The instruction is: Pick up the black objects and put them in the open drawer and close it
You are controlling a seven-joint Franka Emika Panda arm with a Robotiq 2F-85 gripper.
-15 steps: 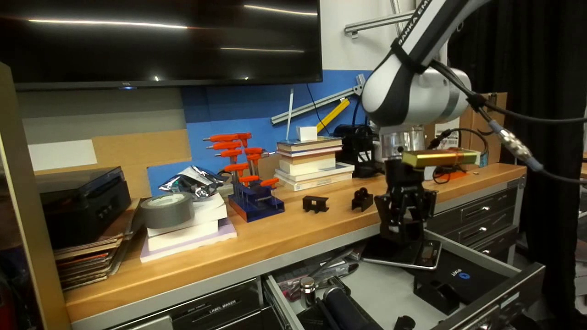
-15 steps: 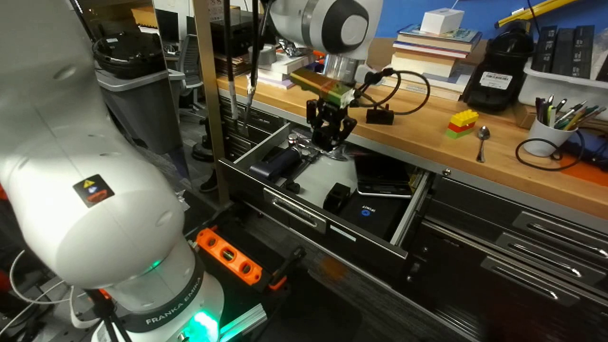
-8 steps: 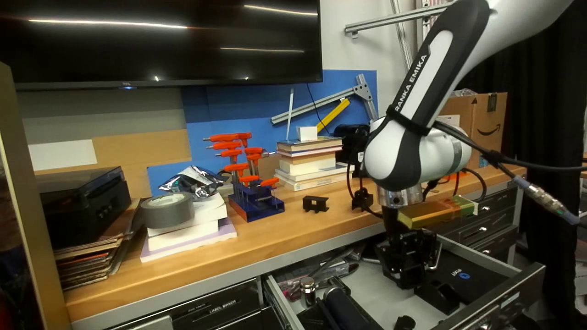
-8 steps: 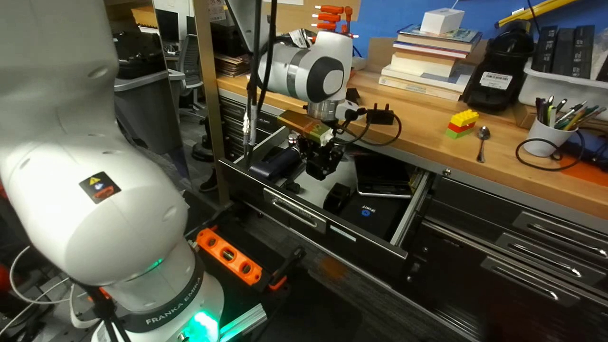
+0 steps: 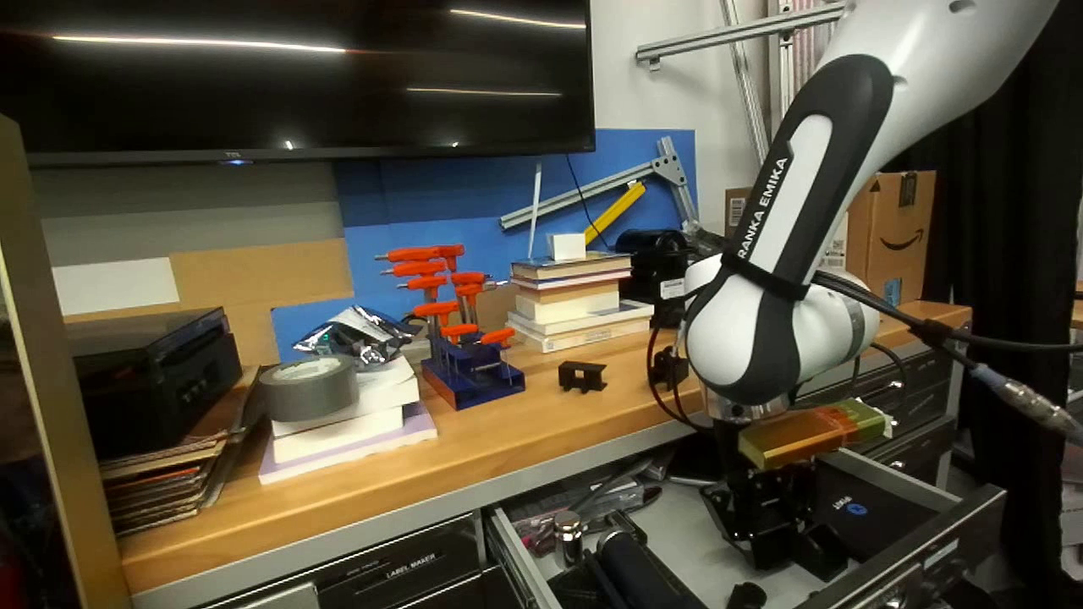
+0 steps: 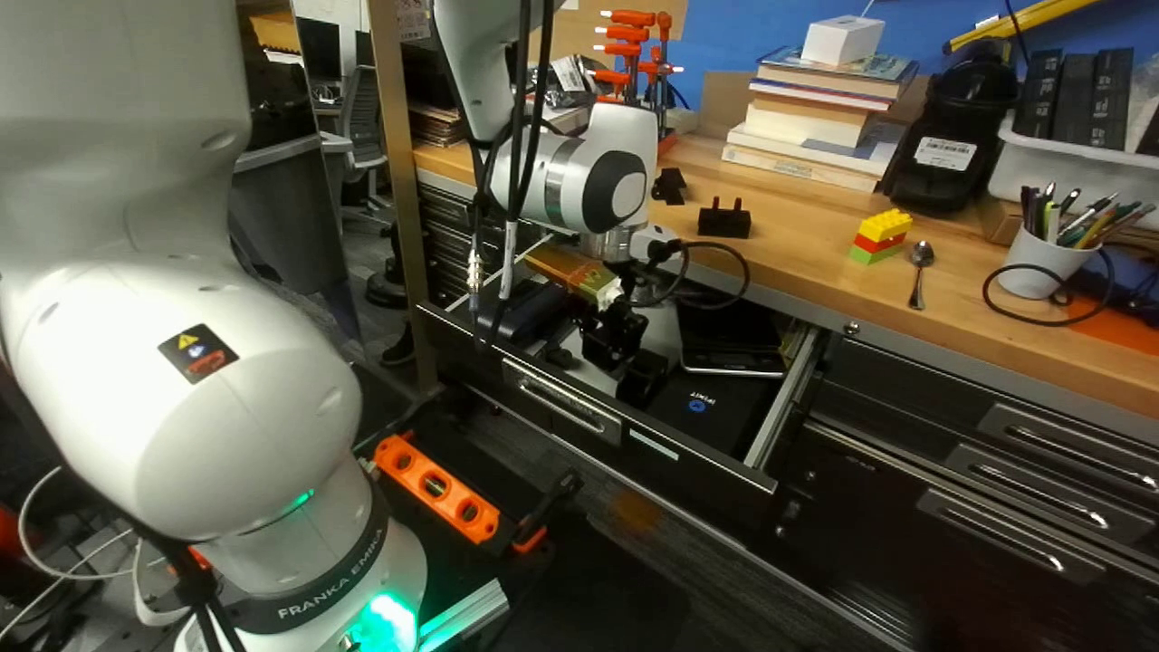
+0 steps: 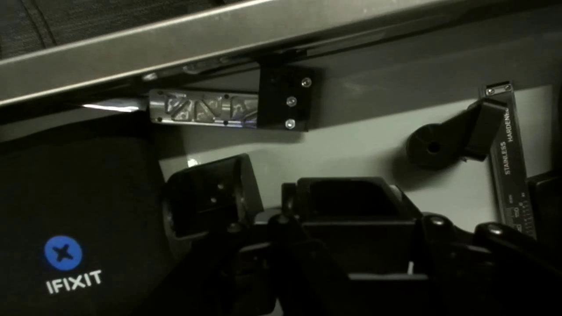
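Observation:
The open drawer (image 6: 715, 466) is pulled out beneath the bench. Inside it, low down, my gripper (image 7: 347, 204) is shut on a hollow black object (image 7: 351, 245), which fills the space between the fingers. Right beside the held piece, another black object (image 7: 206, 197) lies in the drawer; whether the two touch I cannot tell. A smaller black piece (image 7: 428, 147) rests on the drawer floor near a caliper. Up on the bench are two more black objects, a bracket-like one (image 5: 581, 377) and one with two pegs (image 6: 723, 222), partly covered by the arm's cable in an exterior view.
An iFixit case (image 7: 66, 210), a flat scale (image 6: 732, 340) and a dark cylindrical tool (image 5: 639, 571) share the drawer. The drawer's front wall (image 7: 145, 57) stands close to the gripper. Books (image 6: 815, 118), a hex-key stand (image 5: 470, 381) and toy bricks (image 6: 881, 235) are on the bench.
My gripper has come down from above the drawer into it and toward its front, carrying the black object. It stays shut on it. The drawer and the bench items have not moved.

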